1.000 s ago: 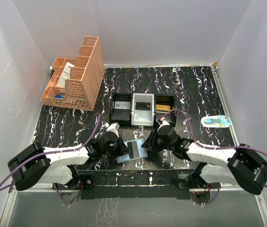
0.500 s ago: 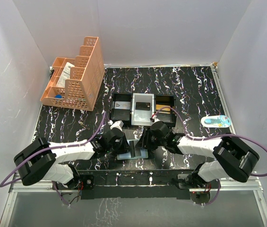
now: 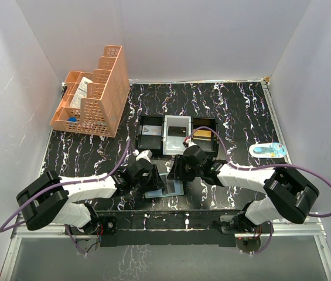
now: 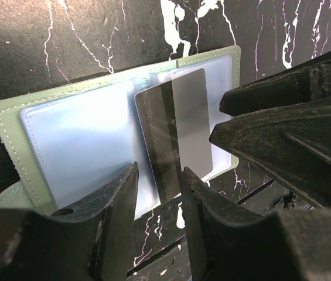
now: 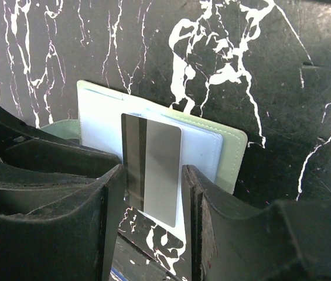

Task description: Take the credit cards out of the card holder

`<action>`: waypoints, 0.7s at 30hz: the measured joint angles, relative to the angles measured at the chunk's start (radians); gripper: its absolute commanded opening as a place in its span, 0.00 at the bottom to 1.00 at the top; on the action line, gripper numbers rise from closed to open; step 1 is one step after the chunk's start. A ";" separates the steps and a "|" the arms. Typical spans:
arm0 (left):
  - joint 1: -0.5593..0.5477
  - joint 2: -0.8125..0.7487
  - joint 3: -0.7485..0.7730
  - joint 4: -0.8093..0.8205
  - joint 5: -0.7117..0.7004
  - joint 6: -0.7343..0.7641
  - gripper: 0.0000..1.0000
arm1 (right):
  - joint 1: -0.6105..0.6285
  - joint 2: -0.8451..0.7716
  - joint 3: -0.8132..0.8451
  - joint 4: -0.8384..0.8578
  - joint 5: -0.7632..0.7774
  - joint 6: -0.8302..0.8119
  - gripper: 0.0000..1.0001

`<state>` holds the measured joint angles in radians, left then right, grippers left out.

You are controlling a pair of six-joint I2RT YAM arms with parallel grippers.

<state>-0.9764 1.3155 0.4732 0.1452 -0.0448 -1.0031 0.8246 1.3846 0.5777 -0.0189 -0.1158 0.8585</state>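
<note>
The card holder (image 3: 174, 188) lies open on the black marbled table, near the front edge, grey-green rim and pale blue panels up. It also shows in the left wrist view (image 4: 89, 146) and the right wrist view (image 5: 229, 146). A silver credit card (image 4: 180, 126) with a dark stripe lies on one panel. My left gripper (image 3: 152, 180) is open, its jaws over the card's end (image 4: 158, 175). My right gripper (image 3: 176, 171) is open, its jaws either side of the card (image 5: 153, 175). The two grippers nearly meet.
A black-and-white three-compartment tray (image 3: 149, 124) stands just behind the grippers. An orange lattice organiser (image 3: 92, 93) stands at the back left. A small blue-and-white object (image 3: 268, 150) lies at the right. White walls close in the table.
Both grippers have opened wider over the open card holder. The right gripper has moved left and a little away from the base; the left gripper has shifted slightly right. The card holder has not moved.
</note>
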 measured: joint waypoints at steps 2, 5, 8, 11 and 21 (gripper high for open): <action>0.000 -0.002 -0.002 0.002 0.000 -0.006 0.36 | 0.000 0.000 0.004 0.000 0.000 -0.010 0.39; 0.000 -0.002 -0.002 0.003 0.000 -0.013 0.37 | 0.000 0.006 0.003 0.001 -0.003 -0.012 0.39; 0.000 -0.002 -0.002 0.003 0.000 -0.020 0.40 | 0.000 0.029 0.000 0.018 -0.011 -0.010 0.35; 0.000 -0.002 -0.002 0.005 0.000 -0.026 0.38 | 0.000 0.051 -0.008 0.055 -0.016 0.017 0.28; 0.000 0.002 -0.037 0.051 -0.005 -0.065 0.19 | -0.002 0.021 -0.118 0.199 -0.003 0.147 0.25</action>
<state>-0.9760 1.3170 0.4358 0.1963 -0.0502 -1.0683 0.8227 1.4055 0.4595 0.1802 -0.1192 1.0058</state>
